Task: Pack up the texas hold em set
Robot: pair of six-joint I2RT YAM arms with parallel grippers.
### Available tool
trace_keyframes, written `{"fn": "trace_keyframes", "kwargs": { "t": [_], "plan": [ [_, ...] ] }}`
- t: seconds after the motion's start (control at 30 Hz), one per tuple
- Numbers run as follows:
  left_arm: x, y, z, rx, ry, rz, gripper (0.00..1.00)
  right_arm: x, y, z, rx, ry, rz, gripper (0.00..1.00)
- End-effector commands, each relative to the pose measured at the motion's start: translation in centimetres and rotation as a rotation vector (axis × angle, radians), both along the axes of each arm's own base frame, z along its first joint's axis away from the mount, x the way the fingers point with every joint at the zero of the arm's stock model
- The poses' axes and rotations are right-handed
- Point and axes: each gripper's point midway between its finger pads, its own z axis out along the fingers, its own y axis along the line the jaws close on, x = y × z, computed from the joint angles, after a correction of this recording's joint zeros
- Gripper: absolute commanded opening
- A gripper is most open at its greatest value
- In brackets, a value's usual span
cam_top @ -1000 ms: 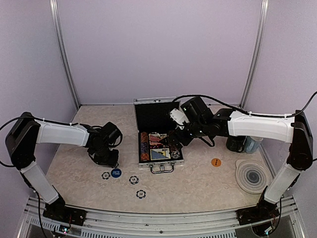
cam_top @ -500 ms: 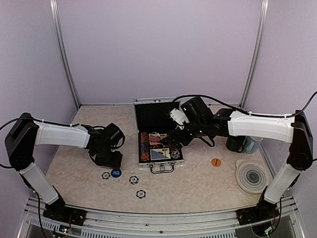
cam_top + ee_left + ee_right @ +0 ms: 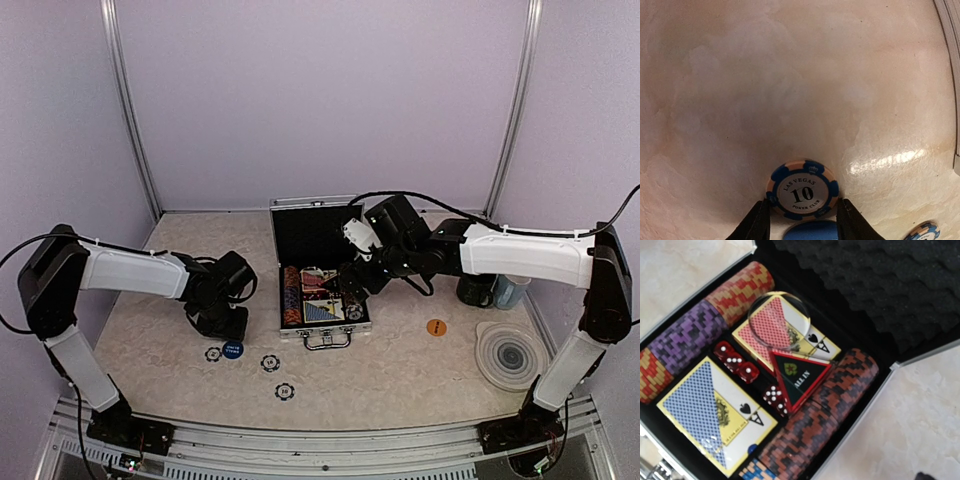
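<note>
The texas hold em set's silver case [image 3: 325, 336] lies open mid-table. Inside are a red deck [image 3: 765, 327], a blue deck [image 3: 695, 402], a black "ALL IN" triangle [image 3: 799, 377], red dice [image 3: 737, 362] and rows of chips [image 3: 825, 420]. My right gripper [image 3: 347, 283] hovers over the case's right side; its fingers stay outside the wrist view and nothing is between them. My left gripper [image 3: 804, 220] is down at the table left of the case. Its fingertips [image 3: 761, 220] press both edges of a blue "10" chip [image 3: 802, 190]. A blue button [image 3: 233, 349] lies just beside it.
Three loose chips [image 3: 270, 363] lie on the table near the blue button. An orange button [image 3: 436, 327] sits right of the case. A dark mug [image 3: 476, 290], a pale-blue mug [image 3: 510, 290] and a grey ringed coaster [image 3: 512, 357] stand at the right.
My left gripper has shifted a little to the right, toward the case, staying low by the blue button. The right arm has not moved.
</note>
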Motion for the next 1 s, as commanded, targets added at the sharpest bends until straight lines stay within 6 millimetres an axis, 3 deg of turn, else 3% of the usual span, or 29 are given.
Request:
{"fn": "trace_keyframes", "kwargs": {
  "t": [0.0,0.3,0.53,0.73,0.97],
  "plan": [
    [-0.9,1.0,-2.0,0.063,0.051,-0.005,0.42,-0.1,-0.2,1.1,0.021,-0.02,-0.006,0.99],
    [-0.3,1.1,-1.8,0.066,0.039,0.004,0.32,0.0,0.0,1.3,0.02,-0.023,0.004,0.99],
    [1.2,0.2,1.7,0.025,-0.05,0.004,0.34,0.1,0.2,1.5,0.022,-0.024,0.009,0.99],
    [3.0,0.7,3.9,0.025,-0.131,0.041,0.44,0.1,0.5,1.2,0.024,-0.015,0.015,0.99],
    [3.6,1.5,3.1,-0.049,-0.096,0.08,0.42,0.0,0.3,1.0,0.021,-0.011,0.01,0.99]
  ]
}}
